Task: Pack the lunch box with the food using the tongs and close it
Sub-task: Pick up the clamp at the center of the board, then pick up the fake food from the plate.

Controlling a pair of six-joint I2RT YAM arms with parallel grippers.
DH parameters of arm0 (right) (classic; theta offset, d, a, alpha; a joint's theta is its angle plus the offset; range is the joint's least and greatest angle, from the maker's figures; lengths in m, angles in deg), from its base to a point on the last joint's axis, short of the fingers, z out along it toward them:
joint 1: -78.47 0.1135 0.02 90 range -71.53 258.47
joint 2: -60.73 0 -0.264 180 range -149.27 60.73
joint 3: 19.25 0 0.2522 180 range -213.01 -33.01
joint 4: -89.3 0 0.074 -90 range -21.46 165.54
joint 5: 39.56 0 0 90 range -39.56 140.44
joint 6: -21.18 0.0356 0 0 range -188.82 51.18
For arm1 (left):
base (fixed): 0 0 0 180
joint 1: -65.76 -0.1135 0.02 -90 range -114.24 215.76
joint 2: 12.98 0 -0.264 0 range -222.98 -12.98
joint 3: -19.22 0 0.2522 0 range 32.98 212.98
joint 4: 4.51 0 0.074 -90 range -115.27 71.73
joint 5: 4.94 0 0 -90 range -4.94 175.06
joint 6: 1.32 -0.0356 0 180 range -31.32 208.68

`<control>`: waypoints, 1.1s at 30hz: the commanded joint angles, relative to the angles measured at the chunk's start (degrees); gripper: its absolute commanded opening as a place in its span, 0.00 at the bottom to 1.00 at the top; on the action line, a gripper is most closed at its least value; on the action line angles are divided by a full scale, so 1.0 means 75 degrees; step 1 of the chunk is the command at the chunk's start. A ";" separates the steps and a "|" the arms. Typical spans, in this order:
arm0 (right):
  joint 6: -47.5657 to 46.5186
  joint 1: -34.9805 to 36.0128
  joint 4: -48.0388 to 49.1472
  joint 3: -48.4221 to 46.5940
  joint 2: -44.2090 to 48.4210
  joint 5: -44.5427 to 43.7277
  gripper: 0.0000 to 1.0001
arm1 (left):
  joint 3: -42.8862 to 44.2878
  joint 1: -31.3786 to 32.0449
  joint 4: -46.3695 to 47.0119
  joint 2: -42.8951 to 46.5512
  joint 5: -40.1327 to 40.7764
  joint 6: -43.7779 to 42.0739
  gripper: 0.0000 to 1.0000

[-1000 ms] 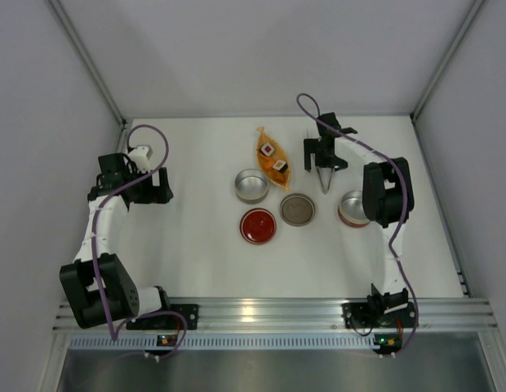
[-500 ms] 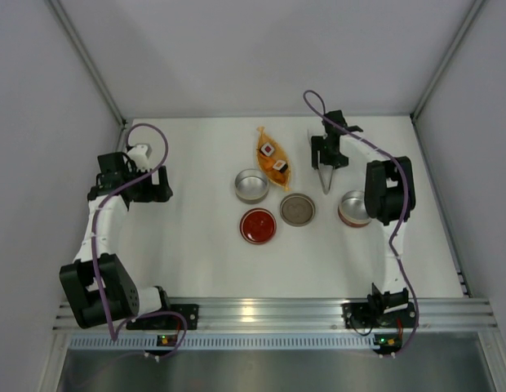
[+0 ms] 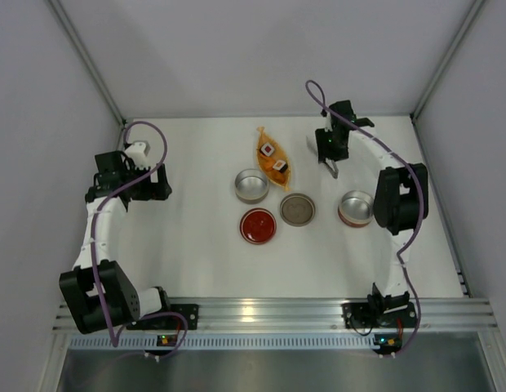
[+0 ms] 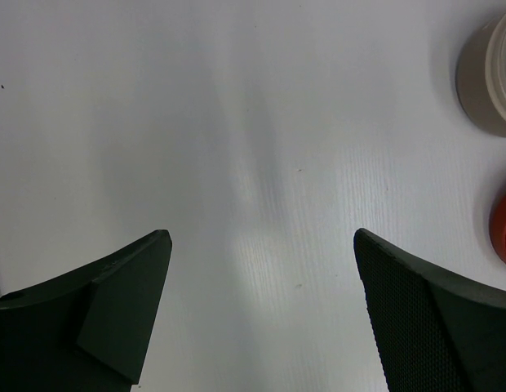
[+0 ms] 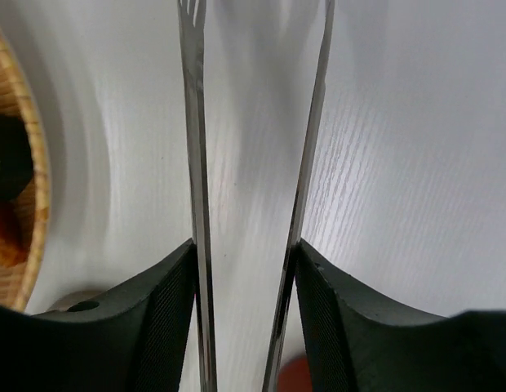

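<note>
Right wrist: fingers [image 5: 147, 327] press both tongs [image 5: 194, 147] arms.

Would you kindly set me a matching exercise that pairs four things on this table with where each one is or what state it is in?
Things:
1. tongs
2. left gripper
3. food
4. red round dish

Places or states:
a. on the orange leaf-shaped dish
b. jaws wide open over bare table
c. gripped by the right gripper, between its jaws
d. directly below the steel bowl in the top view

Pairs: 1-c, 2-b, 3-a, 4-d
</note>
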 commanded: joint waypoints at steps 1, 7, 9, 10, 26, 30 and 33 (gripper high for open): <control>-0.0588 -0.0060 -0.0579 -0.0570 0.0961 0.0429 0.48 | 0.0233 -0.0032 0.0065 0.0313 -0.0201 0.0073 0.98; -0.1268 -0.0095 -0.1201 -0.0723 0.1301 0.0933 0.42 | 0.0221 -0.0032 0.0042 0.0348 -0.0248 0.0108 0.98; -0.1432 -0.0130 -0.1459 -0.0793 0.1372 0.1202 0.40 | 0.0209 -0.0032 0.0019 0.0383 -0.0248 0.0074 0.98; -0.1572 -0.0142 -0.1517 -0.0840 0.1476 0.1238 0.38 | 0.0186 -0.0032 0.0018 0.0395 -0.0248 0.0073 0.98; -0.3085 0.0010 -0.2748 -0.1239 0.2883 0.2656 0.37 | 0.0115 -0.0032 -0.0134 0.0454 -0.1091 -0.0196 0.98; -0.3097 0.0465 -0.2725 -0.1181 0.2884 0.2691 0.37 | 0.0162 -0.0032 -0.0169 0.0407 -0.1279 -0.0138 0.98; -0.3027 0.0735 -0.2539 -0.1204 0.2744 0.2621 0.36 | 0.0151 -0.0020 -0.0216 0.0395 -0.1338 -0.0196 0.98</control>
